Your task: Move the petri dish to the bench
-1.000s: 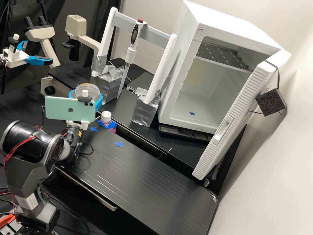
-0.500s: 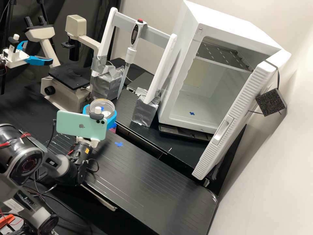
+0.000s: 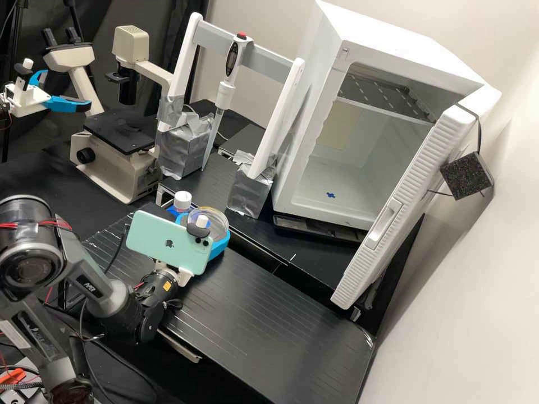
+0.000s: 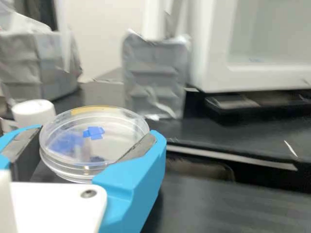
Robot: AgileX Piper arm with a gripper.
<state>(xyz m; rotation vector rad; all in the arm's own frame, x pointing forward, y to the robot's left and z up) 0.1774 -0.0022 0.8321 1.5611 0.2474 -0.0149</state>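
In the high view my gripper (image 3: 209, 233) is over the left part of the near black bench (image 3: 252, 314), partly behind the green phone on my wrist. Between its blue fingers is the clear round petri dish (image 3: 216, 220), just right of a white-capped bottle. The wrist view has my gripper (image 4: 95, 145) shut on the petri dish (image 4: 95, 133), its dark pads against the dish's sides. Blue tape shows through the clear plastic. The dish looks roughly level and held above the bench surface; how high, I cannot tell.
A white-capped bottle (image 3: 182, 202) stands in a blue holder close to the dish. Behind are a microscope (image 3: 120, 151), a pipette (image 3: 225, 90) on a taped white stand, and a white incubator (image 3: 337, 168) with its door open. A gap separates the near bench from the rear one.
My gripper has carried the dish from beside the microscope toward the right and nearer, past the bottle and over the near bench. The arm's links have swung with it.
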